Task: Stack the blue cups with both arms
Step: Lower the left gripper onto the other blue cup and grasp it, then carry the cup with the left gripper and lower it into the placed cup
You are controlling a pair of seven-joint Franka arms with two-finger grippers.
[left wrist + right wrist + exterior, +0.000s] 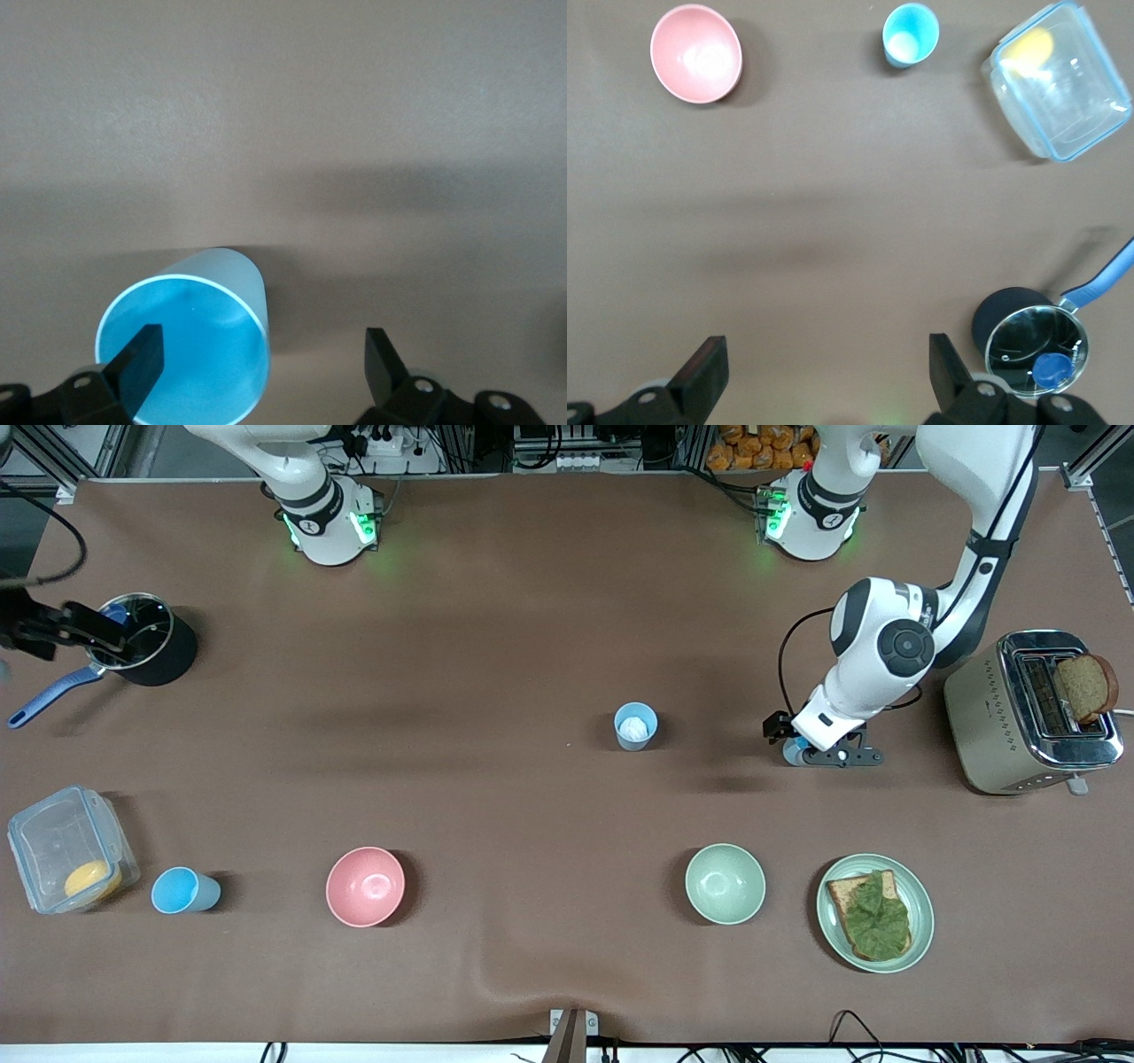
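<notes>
From the front, three blue cups stand on the table (pixel 532 646): a white-filled cup (pixel 636 726) mid-table, an empty cup (pixel 183 890) beside the lidded box (pixel 71 849) holding something yellow, and a third cup (pixel 793 751) at the low left claw (pixel 833 757). The left wrist view shows that claw (pixel 261 363) open, one finger (pixel 142 359) inside the cup (pixel 190 345). The right wrist view shows the right claw (pixel 828 367) open above the lidded pot (pixel 1032 341).

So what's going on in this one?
Nothing is stacked yet. The left gripper is down at a blue cup beside the toaster, fingers open around its rim and not closed on it. The right gripper hangs open near the lidded pot. Two other blue cups stand alone: a mid-table cup and a cup by the clear container.
</notes>
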